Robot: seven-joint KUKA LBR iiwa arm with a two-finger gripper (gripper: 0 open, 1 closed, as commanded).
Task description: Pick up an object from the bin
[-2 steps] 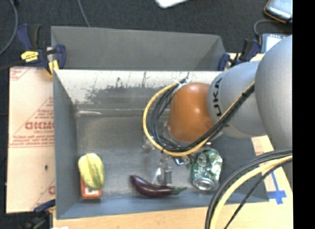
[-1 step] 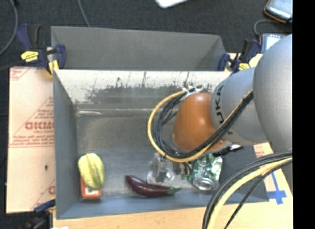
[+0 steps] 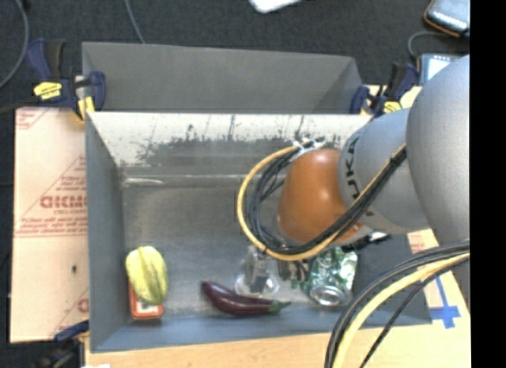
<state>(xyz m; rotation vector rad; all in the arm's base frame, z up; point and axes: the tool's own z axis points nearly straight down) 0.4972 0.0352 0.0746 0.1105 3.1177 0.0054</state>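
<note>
Camera view, top-down, arm in from the right. Gripper (image 3: 258,276) is low in the bin (image 3: 221,133), at the near-wall end of the floor, under the orange wrist cover (image 3: 312,192) and cable loop (image 3: 245,200).

Gripper state: can't tell whether released or clenched, as the tip is too indistinct. Nothing seen held, so no grasp is recorded.

Nearest item: a dark purple aubergine (image 3: 236,301), lying flat on the floor close to the near wall.
- Direction: immed. toward the near wall from the gripper tip, i.e. just below it in this view. Touching or only just beside: can't tell.
- Long axis: approx. left-right, parallel to the near wall, with the left end slightly higher in view. The green stalk end points right.
- The gripper sits nearer the stalk half than the blunt left end.

Other items:
- Crushed green-and-white can (image 3: 332,276), just beside the gripper on its right and partly under the arm.
- Yellow-green ribbed fruit (image 3: 148,273), well apart in the near-left corner, resting on a small orange-red piece (image 3: 145,309).

Assessment: if the aubergine is the target, the closing direction should run across the long axis, i.e. near wall to far wall. Only a small shift toward the near wall looks needed. Risks: the can crowds the right side, and the near wall leaves little room.
</note>
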